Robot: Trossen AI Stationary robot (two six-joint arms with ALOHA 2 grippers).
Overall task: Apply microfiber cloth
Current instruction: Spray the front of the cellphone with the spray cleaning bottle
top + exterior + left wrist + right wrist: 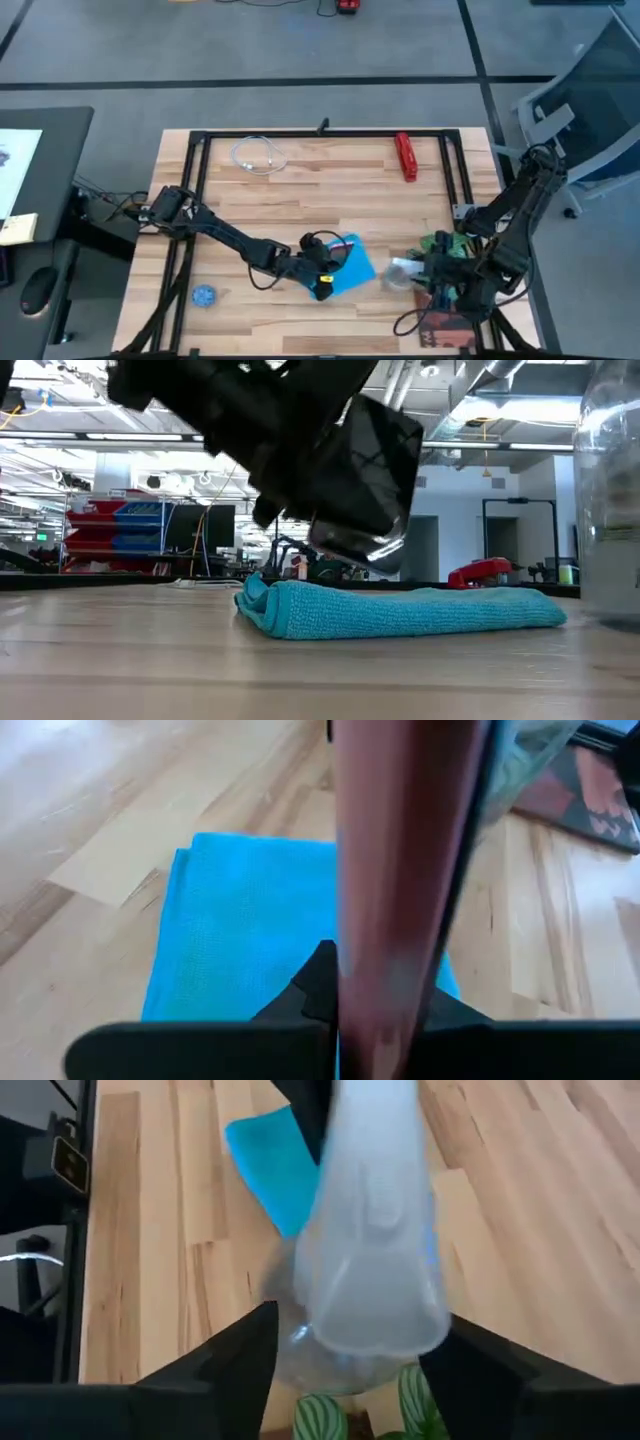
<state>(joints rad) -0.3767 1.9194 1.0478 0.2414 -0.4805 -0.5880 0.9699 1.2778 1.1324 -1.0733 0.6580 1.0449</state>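
Tabletop (pixel 300 190): left hand (pixel 322 272) gripping smartphone (pixel 362 475)

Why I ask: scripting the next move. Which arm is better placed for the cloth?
Likely left: the left gripper hangs over the microfiber cloth holding a phone; the right gripper, beside it, holds a clear bottle.

Hidden in part under the left gripper (pixel 322 283): the left side of the microfiber cloth (pixel 351 264). Blurred beyond telling between the right gripper's (pixel 352 1342) fingers: a pale clear object (pixel 370 1240).
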